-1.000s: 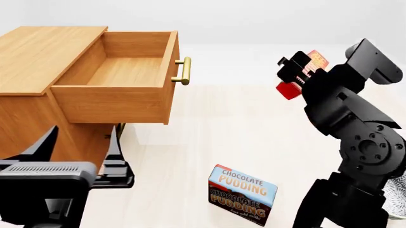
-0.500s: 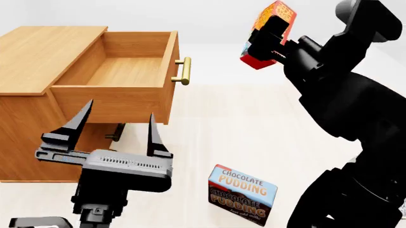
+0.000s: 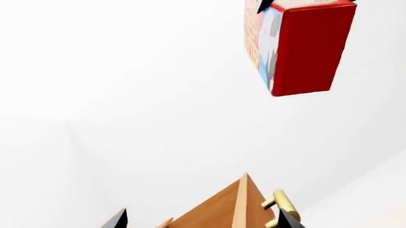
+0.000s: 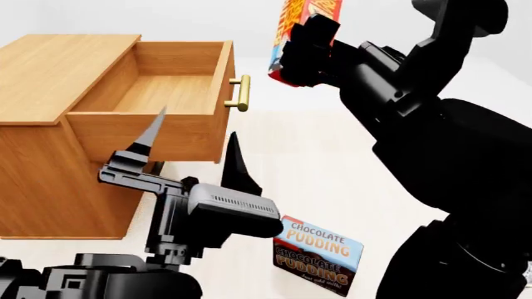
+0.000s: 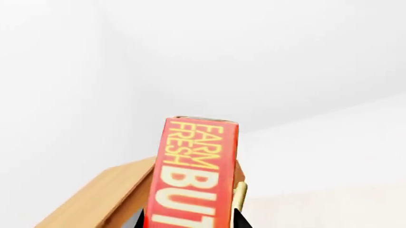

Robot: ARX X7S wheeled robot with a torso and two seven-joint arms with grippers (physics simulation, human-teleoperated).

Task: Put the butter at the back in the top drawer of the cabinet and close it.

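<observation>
Low in the head view, the left tool [image 4: 193, 149] is raised in the lower left of the frame with its two pointed fingers spread wide and nothing between them, and the Chocolate Pudding box [image 4: 317, 254] lies on the pale floor [image 4: 316, 162] at the bottom centre. Behind the left tool, the cabinet [image 4: 50, 81] fills the left side with its top drawer [image 4: 158, 93] pulled out, hollow bare, brass handle [image 4: 242, 93] facing right. At the top centre, the right tool [image 4: 306, 47] is clamped on the butter [image 4: 298, 25], held in the air up and to the right of the drawer's handle, long axis nearly upright and leaning slightly.
</observation>
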